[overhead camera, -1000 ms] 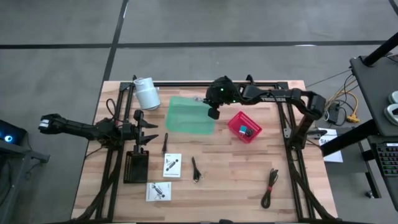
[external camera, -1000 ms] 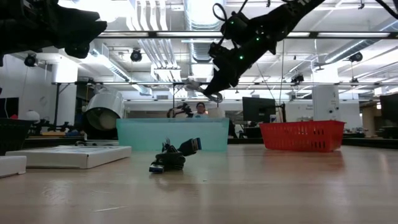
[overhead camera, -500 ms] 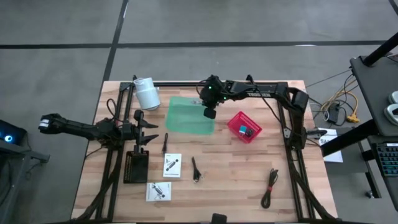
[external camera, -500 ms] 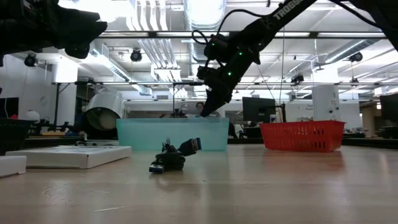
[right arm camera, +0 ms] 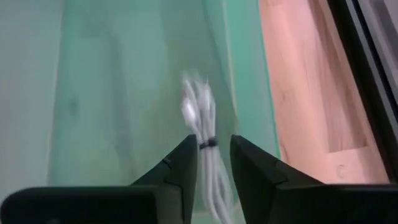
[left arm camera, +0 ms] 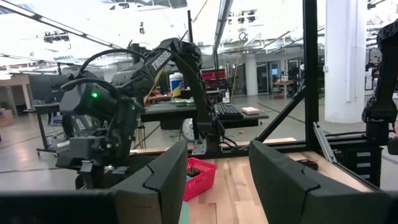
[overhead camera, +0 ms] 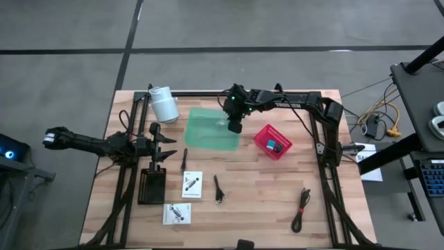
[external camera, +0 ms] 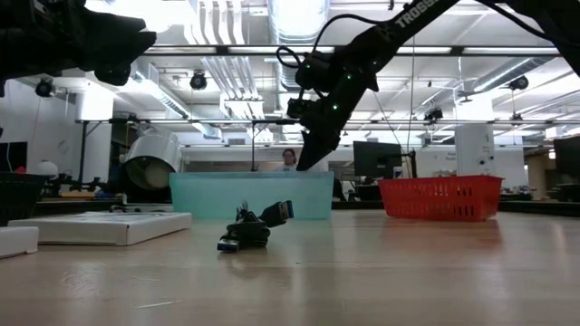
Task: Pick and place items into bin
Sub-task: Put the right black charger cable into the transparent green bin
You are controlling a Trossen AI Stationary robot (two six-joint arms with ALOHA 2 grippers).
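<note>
My right gripper (overhead camera: 234, 126) points down into the translucent green bin (overhead camera: 208, 132), near the bin's right end, fingers open. In the right wrist view a silver cable bundle (right arm camera: 198, 112) shows blurred over the bin floor (right arm camera: 124, 93). It runs through the gap between the fingers (right arm camera: 213, 146) without filling it. My left gripper (overhead camera: 168, 146) waits open at the table's left. On the wood lie two white packets (overhead camera: 191, 184), (overhead camera: 177, 213), a thin black stick (overhead camera: 184, 160) and two black cables (overhead camera: 218, 189), (overhead camera: 302, 208).
A red basket (overhead camera: 272, 141) holding a small blue item stands right of the bin. A white roll (overhead camera: 163, 104) lies at the far left corner, and a black box (overhead camera: 151, 186) near the left arm. Bare wood lies between the near cables.
My right gripper has moved down over the bin's right part. It has tipped down until its fingers point into the bin, and has held there for the last half second. The silver cable travelled with it.
</note>
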